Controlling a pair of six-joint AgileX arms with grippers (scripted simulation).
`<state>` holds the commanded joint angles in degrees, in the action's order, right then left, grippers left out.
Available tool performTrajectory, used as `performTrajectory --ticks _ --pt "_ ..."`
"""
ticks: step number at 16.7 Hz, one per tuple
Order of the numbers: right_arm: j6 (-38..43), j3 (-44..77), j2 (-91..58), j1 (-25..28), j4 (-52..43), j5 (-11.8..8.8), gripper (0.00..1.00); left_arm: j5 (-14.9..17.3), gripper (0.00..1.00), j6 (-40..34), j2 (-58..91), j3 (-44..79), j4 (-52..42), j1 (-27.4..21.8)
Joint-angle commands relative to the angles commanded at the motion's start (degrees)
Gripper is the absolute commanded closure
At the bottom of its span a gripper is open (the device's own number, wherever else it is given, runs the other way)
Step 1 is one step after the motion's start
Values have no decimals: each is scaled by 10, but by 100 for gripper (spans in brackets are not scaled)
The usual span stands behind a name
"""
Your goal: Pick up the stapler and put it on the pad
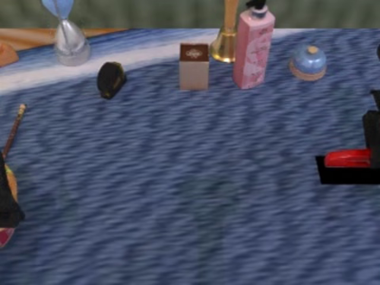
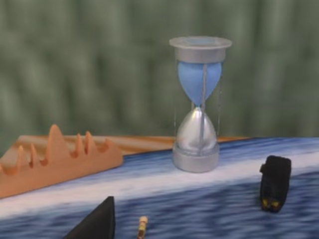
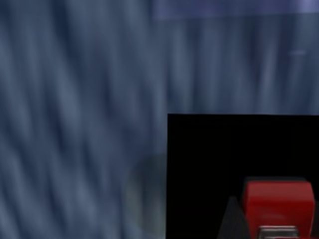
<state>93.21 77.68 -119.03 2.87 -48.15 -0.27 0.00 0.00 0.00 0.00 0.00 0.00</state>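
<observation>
The red stapler (image 1: 348,158) lies on the black pad (image 1: 332,176), right beside the right gripper (image 1: 373,142); whether its fingers grip or have let go, I cannot tell. Placing looks nearly done; next comes release and retreat. Left gripper (image 1: 7,202) idles.

1. My top camera looks down from above on the blue-patterned table (image 1: 178,190), its far edge and the green backdrop at the frame's top.
2. My left wrist camera sits low, near the table's surface, facing level toward the hourglass (image 2: 199,104) and the backdrop; it is close to the table's left edge.
3. My right wrist camera looks steeply down, very near the pad (image 3: 209,164) and the stapler (image 3: 279,204).
4. The top view shares the hourglass (image 1: 68,35) and the black oval object (image 1: 110,79) (image 2: 274,183) with the left wrist view, and the pad (image 1: 341,173) and stapler (image 1: 347,158) with the right.
</observation>
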Motion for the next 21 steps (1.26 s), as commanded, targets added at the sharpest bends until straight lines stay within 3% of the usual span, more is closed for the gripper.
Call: performTrajectory --ticks 2,15,21 --pt "0 0 0 0 0 0 100 0 0 0 0 0 0 0" --pt "0 0 0 0 0 0 2 0 0 0 0 0 0 0" --pt "0 0 0 0 0 0 0 0 0 0 0 0 0 0"
